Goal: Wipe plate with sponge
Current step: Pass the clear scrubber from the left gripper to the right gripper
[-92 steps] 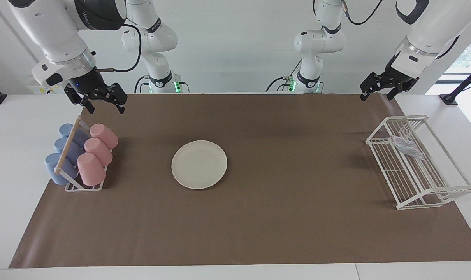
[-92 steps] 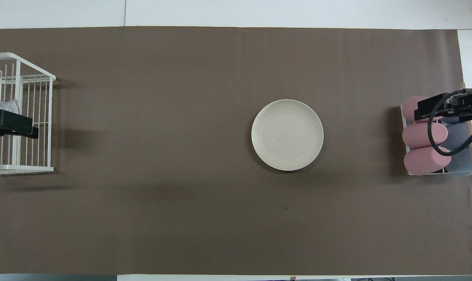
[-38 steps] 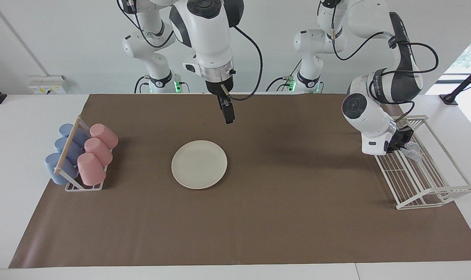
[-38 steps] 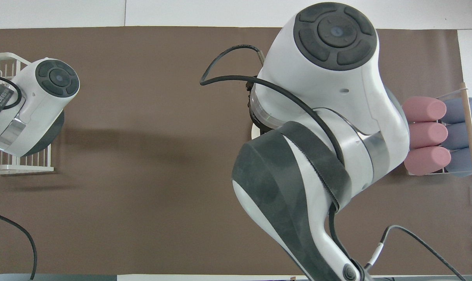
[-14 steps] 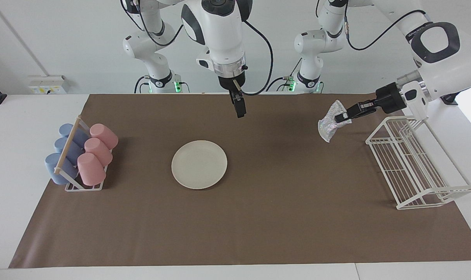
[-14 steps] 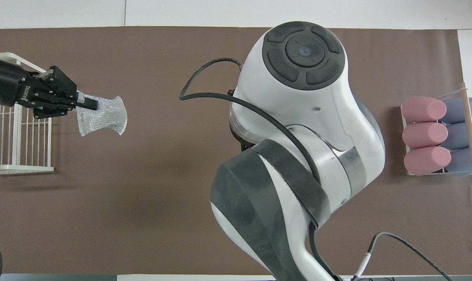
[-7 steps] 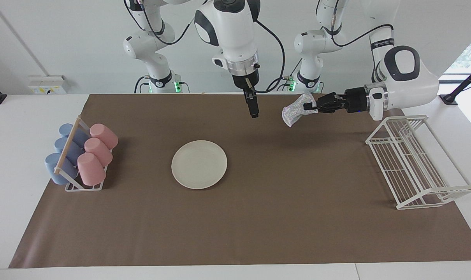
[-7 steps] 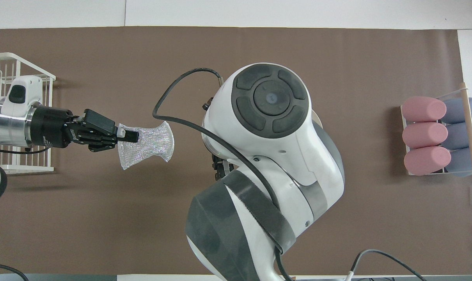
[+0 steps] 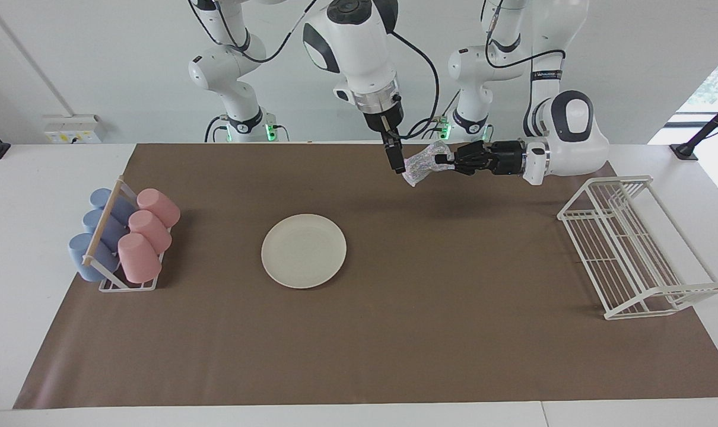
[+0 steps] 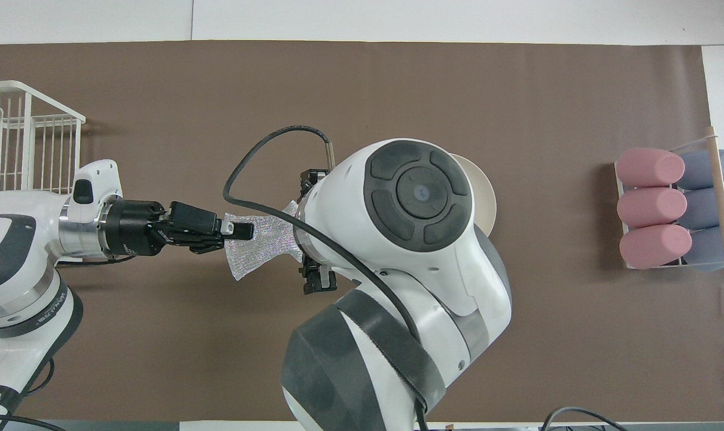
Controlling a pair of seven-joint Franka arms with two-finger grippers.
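I see one sponge [image 9: 421, 163], a floppy silvery pad, held up in the air over the brown mat [image 9: 454, 332] near the robots' edge. My left gripper [image 9: 443, 159] reaches in sideways, pinched closed on one end of it. The sponge's free end hangs right at my right gripper [image 9: 398, 159], which points down from above with its fingers spread; from the overhead view the right arm's bulk hides that meeting, so I cannot say whether they touch.

One plate [image 9: 304, 251] lies flat on the mat, farther from the robots than the sponge and toward the right arm's end, with nothing on it. Bare mat surrounds it on every side.

One white wire rack [image 9: 635, 249] sits at the left arm's end, straddling the mat's edge. One cup holder [image 9: 116, 249] sits at the right arm's end, carrying six cups on their sides: three pink [image 9: 147, 232] and three blue [image 9: 98, 234]. The wide strip of mat along the edge farthest from the robots is open.
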